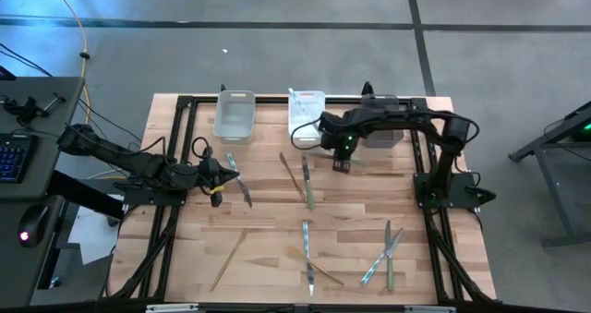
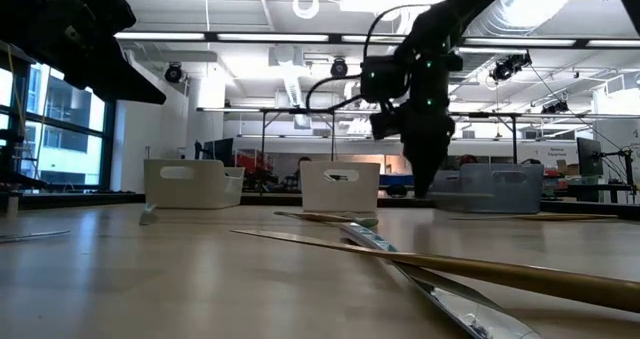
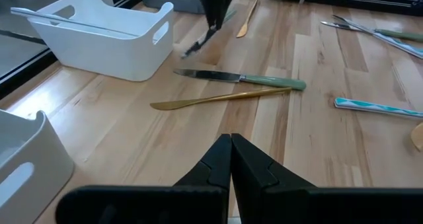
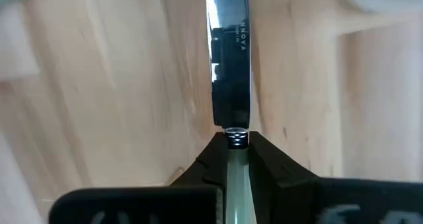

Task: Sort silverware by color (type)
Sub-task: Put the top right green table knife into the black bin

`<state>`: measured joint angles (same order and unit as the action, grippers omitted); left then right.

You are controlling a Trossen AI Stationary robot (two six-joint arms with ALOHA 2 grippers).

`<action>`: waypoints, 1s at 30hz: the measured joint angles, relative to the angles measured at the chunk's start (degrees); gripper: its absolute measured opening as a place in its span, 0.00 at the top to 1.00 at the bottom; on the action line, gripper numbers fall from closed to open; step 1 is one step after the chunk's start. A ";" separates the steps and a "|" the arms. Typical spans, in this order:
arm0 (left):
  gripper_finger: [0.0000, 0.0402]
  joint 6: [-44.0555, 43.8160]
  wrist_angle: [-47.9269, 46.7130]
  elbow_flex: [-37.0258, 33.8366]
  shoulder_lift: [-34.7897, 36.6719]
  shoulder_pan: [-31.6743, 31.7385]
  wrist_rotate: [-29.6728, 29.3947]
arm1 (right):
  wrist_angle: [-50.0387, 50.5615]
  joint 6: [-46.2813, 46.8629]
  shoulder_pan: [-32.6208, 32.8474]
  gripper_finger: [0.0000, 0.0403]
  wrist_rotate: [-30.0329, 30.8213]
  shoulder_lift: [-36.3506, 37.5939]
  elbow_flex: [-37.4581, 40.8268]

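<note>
Steel-bladed knife (image 4: 230, 65) is getting pinched at its handle by your right gripper (image 4: 231, 145), around 12 o'clock on the table (image 1: 268, 230). Next you're probably lifting it toward a bin (image 1: 307, 113). Left gripper (image 3: 230, 159) is sitting closed at 9 o'clock.

A grey concrete floor (image 1: 305, 4) crossed by dark seams surrounds the wooden table (image 1: 268, 248). A desk with keyboard (image 1: 14, 156) and mouse (image 1: 28, 228) stands alongside. Ceiling strip lights (image 2: 250, 39), pipes and large windows (image 2: 50, 129) fill the room behind
</note>
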<state>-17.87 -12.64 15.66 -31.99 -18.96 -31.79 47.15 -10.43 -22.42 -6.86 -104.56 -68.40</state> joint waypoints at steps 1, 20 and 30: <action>1.00 0.00 0.02 0.00 0.02 0.00 0.00 | 0.92 0.51 0.32 0.97 -0.06 0.42 0.00; 1.00 -0.02 0.01 0.01 0.00 0.01 1.25 | 17.27 9.04 -9.65 0.97 6.64 20.76 0.00; 1.00 -2.78 0.07 0.01 0.01 0.02 1.25 | 17.51 6.95 -29.28 0.97 6.75 18.93 -0.09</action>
<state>-20.65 -12.58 15.67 -31.98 -18.94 -30.55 64.66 -3.48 -51.71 -0.12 -85.63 -68.49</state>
